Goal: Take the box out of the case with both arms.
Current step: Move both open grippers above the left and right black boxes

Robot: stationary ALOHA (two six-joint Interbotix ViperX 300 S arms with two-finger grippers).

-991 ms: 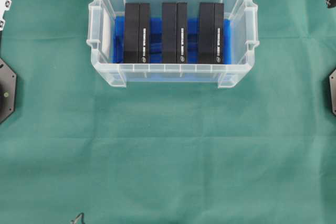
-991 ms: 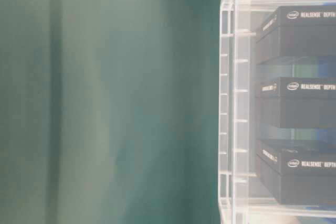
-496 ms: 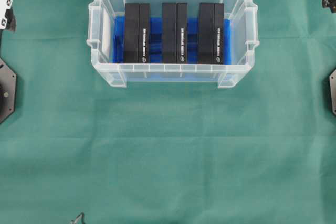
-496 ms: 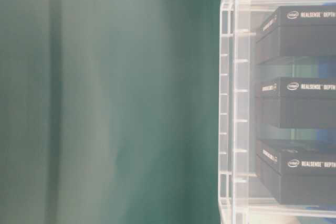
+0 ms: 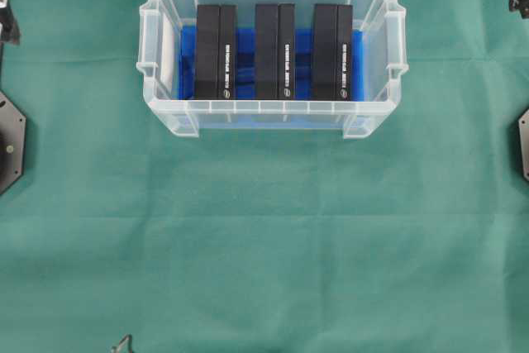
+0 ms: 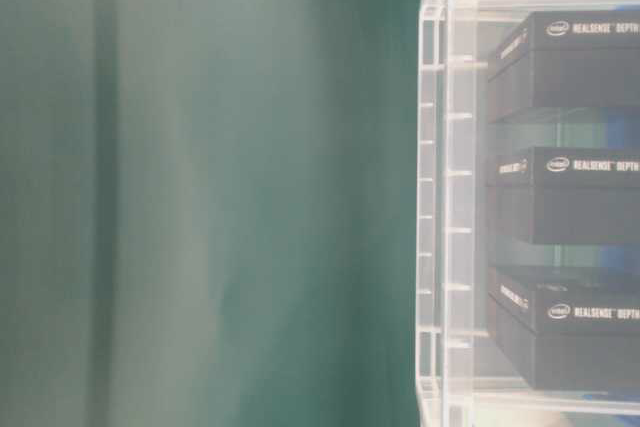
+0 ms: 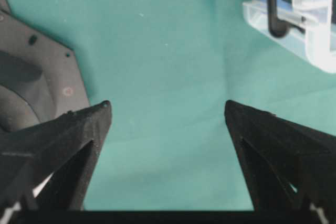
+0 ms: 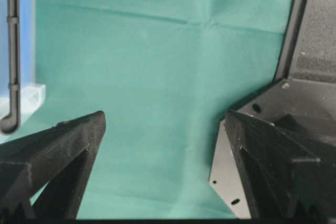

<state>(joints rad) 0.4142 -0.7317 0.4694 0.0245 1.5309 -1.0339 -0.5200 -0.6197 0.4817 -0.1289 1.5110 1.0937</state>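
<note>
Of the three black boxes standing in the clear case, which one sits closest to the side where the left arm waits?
The leftmost box in the overhead view; it stands nearest the case's left wall, while the middle box and right box sit farther across.

blk tapered hand (image 7: 168, 111), blk octagonal base plate (image 5: 10, 143)

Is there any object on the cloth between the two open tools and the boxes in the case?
Nothing visible lies on the green cloth between them. The clear case wall surrounds the three black boxes; its top is open. Left tool and right tool hold nothing.

overhead cam down on case (image 5: 273, 117), table-level cam close, sideways
</note>
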